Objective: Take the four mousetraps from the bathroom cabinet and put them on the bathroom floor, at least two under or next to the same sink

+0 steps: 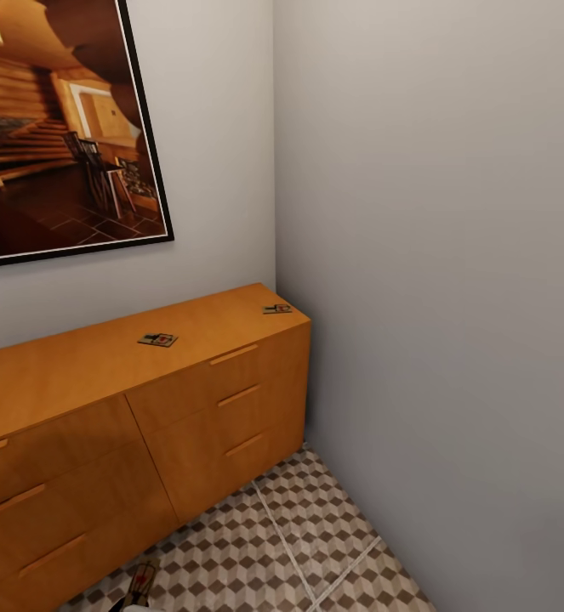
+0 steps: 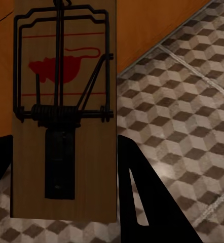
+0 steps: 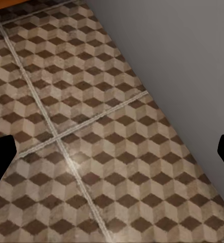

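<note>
Our left gripper [image 2: 66, 202] pinches a mousetrap [image 2: 64, 109]; our right gripper [image 3: 114, 152] is spread above the bathroom floor [image 3: 91, 152].

The cabinet [image 1: 145, 408] stands against the back wall, its right end in the corner with the side wall. Two mousetraps lie on its top: one [image 1: 158, 340] near the middle front, the other [image 1: 276, 308] at the right end, well apart. A framed picture [image 1: 60, 127] hangs on the wall above the cabinet's left part. The bathroom floor [image 1: 316, 544] extends before the cabinet. A third mousetrap [image 2: 64, 111] sits between the left tool's fingers [image 2: 142, 202], above the floor, just before the cabinet front.
</note>
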Controlling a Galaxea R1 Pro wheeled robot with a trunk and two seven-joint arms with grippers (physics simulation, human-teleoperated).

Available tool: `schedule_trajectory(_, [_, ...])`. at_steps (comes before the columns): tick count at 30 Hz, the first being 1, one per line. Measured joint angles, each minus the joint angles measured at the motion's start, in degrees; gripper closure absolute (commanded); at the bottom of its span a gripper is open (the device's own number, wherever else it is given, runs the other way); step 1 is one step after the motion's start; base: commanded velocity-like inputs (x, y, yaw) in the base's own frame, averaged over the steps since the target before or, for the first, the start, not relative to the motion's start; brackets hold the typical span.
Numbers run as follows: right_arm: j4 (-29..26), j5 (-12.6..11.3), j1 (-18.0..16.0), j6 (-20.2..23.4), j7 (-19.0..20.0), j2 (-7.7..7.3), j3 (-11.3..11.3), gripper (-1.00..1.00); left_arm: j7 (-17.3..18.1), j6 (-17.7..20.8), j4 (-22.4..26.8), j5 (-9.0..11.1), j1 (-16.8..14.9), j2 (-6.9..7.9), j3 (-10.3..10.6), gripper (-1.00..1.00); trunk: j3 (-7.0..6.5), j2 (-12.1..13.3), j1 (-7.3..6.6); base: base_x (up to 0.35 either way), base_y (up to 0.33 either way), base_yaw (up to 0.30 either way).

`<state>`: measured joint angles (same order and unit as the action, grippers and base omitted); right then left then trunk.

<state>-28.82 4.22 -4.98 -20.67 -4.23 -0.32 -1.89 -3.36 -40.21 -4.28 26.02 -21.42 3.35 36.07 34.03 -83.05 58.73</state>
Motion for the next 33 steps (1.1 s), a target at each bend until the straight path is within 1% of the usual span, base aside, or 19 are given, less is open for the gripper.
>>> schedule_trajectory(26, [0.1, 0.0, 0.0, -0.6, 0.0, -0.08, 0.0, -1.00, 0.0, 0.3, -0.1, 0.0, 0.0, -0.22, 0.1, 1.00, 0.00, 0.0, 0.00, 0.000, 0.000, 0.000])
schedule_trajectory(33, [0.1, 0.0, 0.0, -0.7, 0.0, 0.12, -0.1, -1.00, 0.0, 0.3, -0.1, 0.0, 0.0, -0.22, 0.1, 1.00, 0.00, 0.0, 0.00, 0.000, 0.000, 0.000])
